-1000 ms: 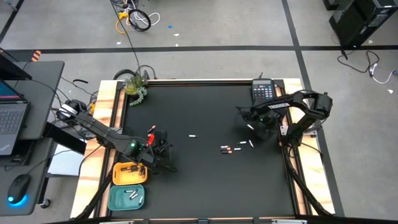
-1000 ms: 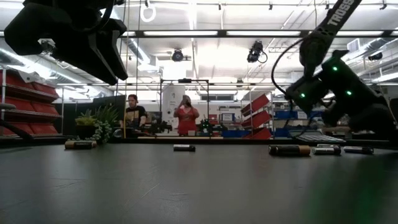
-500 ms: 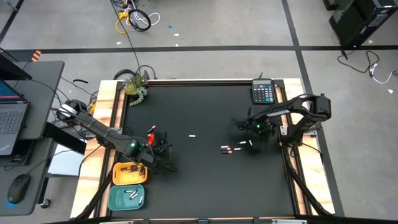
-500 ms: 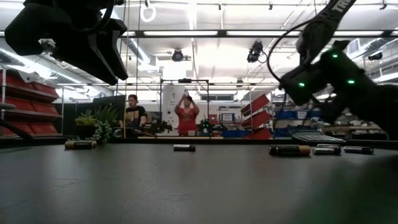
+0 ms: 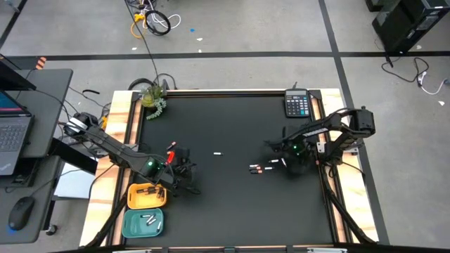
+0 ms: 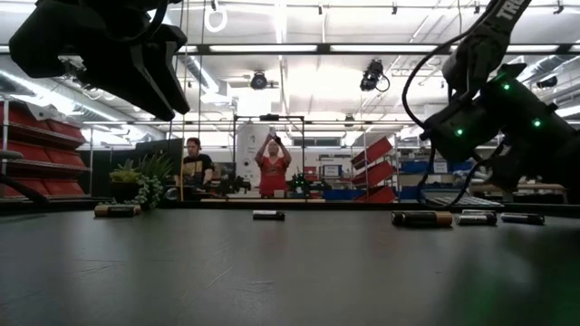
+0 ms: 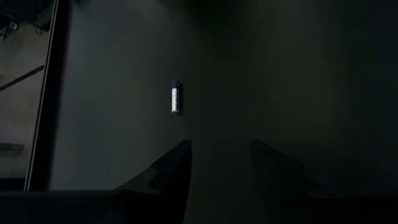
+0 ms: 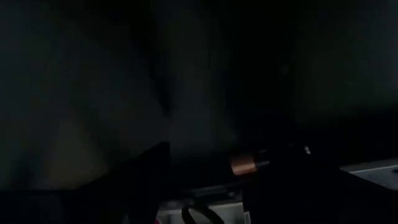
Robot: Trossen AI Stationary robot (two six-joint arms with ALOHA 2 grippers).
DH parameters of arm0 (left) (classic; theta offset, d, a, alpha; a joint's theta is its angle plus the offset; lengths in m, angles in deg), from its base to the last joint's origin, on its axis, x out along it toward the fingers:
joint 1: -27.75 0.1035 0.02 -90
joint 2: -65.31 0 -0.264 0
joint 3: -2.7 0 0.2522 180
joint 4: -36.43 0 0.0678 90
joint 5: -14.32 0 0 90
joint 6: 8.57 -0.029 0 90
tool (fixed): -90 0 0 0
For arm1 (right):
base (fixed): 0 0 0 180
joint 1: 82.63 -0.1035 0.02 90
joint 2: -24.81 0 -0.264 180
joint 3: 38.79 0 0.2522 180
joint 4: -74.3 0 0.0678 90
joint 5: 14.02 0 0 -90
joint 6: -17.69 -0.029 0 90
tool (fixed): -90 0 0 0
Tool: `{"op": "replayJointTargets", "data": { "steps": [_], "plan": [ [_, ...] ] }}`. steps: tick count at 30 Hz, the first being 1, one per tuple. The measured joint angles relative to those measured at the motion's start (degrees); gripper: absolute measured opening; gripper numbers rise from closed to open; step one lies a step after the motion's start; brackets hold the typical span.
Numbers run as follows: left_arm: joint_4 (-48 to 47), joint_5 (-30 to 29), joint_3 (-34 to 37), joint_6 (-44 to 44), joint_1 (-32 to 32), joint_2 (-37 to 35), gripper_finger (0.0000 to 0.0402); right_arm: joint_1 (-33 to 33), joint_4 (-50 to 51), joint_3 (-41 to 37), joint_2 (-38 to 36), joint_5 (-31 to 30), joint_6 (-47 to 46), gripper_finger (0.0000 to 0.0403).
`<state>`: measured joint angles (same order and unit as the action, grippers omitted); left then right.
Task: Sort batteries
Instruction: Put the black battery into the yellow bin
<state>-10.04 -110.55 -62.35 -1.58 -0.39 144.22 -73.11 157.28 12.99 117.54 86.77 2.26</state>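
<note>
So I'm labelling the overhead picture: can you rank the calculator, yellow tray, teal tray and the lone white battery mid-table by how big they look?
1. Teal tray and yellow tray: they look about alike, so no ranking between them.
2. Calculator.
3. Lone white battery, by far the smallest.

Black mat [image 5: 232, 204], pale wood border [image 5: 119, 133] and two bright trays on the sorting table.

A yellow tray [image 5: 146, 196] holds dark, copper-ended batteries [image 5: 148, 190]; a teal tray [image 5: 143, 223] holds white batteries [image 5: 149, 219]. A lone white battery [image 5: 218, 152] lies on the black mat. The calculator [image 5: 297, 104] is dark with pale keys; the plant [image 5: 152, 96] green; both arms dark, dotted with green lights.
</note>
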Motion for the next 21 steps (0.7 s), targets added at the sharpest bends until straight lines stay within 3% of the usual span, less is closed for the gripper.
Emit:
{"op": "replayJointTargets", "data": {
  "steps": [9, 21],
  "plan": [
    [0.1, 0.0, 0.0, -0.6, 0.0, 0.0, 0.0172, 0.9, 1.8, 0.0, 0.0, -0.3, 7.0, 0.0277],
    [0.3, 0.5, 0.0, 1.3, 0.0, 0.0, 0.0172, 1.1, -5.7, 0.0, 0.0, -0.6, -0.9, 0.0281]
  ]
}}
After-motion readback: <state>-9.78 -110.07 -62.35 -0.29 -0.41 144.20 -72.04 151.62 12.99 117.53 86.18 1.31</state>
